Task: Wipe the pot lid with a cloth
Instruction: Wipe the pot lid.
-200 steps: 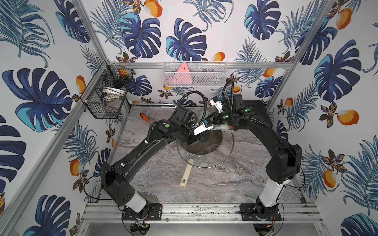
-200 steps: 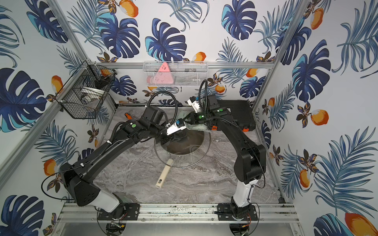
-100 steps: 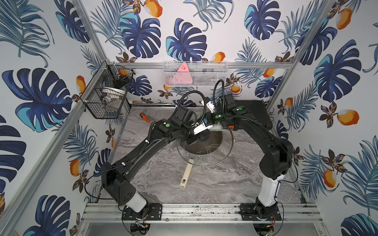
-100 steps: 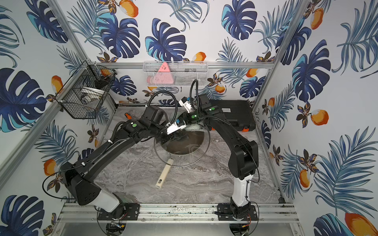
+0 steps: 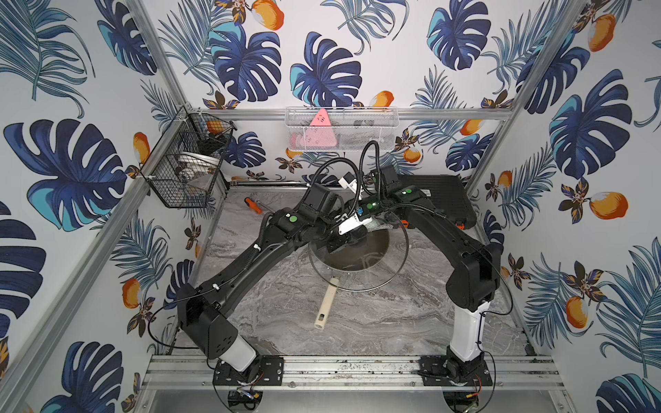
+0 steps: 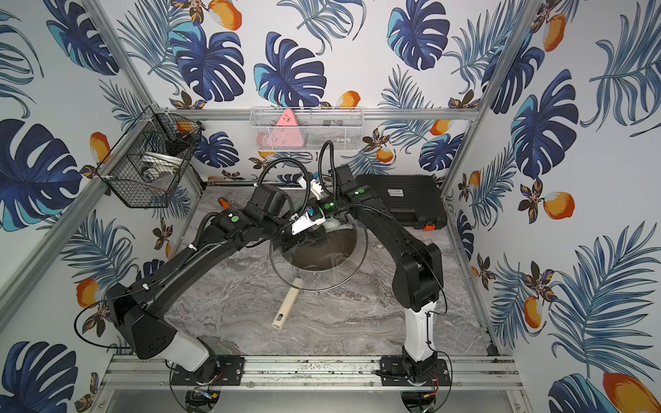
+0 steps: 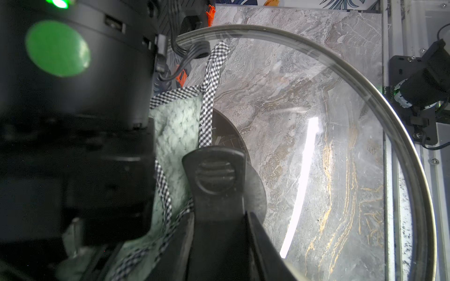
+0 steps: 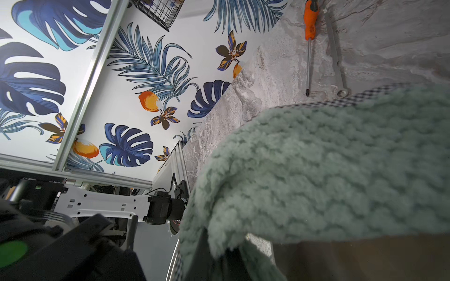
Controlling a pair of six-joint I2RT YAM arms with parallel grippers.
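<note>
Pot lid hung tilted over the frying pan, the left gripper clamped on its black handle, apparently to steady the glass while the right gripper, closed on the cloth, pressed it to the glass beside that handle, mid-wipe by the look.

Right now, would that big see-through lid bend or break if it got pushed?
Probably stiff, not bendy: the pot lid is glass with a metal rim. Likely breakable if dropped. Smooth glass looks slippery, so the black handle seems safest.
</note>
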